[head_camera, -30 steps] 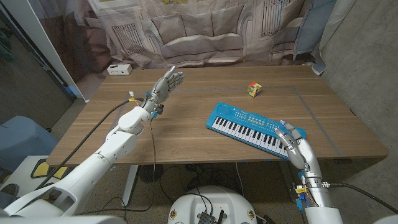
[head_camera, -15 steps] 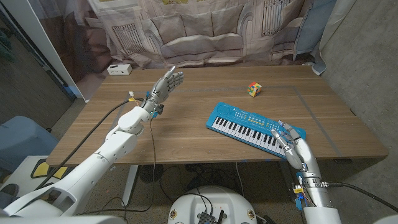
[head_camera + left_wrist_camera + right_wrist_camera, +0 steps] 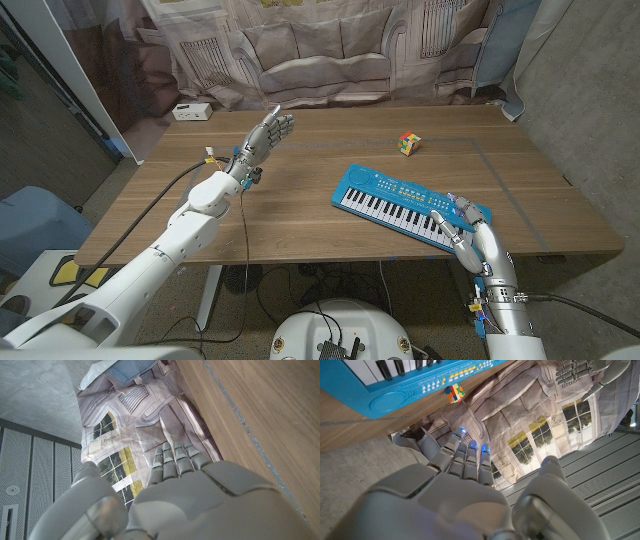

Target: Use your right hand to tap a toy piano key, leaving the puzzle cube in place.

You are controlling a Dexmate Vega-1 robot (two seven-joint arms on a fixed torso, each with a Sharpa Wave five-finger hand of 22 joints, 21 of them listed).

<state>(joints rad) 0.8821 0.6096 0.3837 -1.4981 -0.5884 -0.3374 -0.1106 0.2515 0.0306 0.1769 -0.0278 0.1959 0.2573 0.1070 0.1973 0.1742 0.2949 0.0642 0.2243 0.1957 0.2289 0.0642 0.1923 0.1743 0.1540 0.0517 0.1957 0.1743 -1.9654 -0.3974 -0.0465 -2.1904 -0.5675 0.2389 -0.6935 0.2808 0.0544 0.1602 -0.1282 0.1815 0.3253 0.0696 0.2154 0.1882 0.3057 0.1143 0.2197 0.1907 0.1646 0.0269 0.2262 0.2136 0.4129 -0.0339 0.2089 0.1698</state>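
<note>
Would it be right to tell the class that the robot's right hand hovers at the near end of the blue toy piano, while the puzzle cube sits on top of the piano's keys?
Not quite. The puzzle cube is not on the keys: the head view shows it on the bare table, apart from the toy piano and farther from the robot. The rest holds: the right hand is at the piano's near end.

White lettering runs along the blue toy piano (image 3: 395,385) beside its row of buttons, seen from the right wrist, but it appears upside down and too small to read. No other text is legible.
</note>
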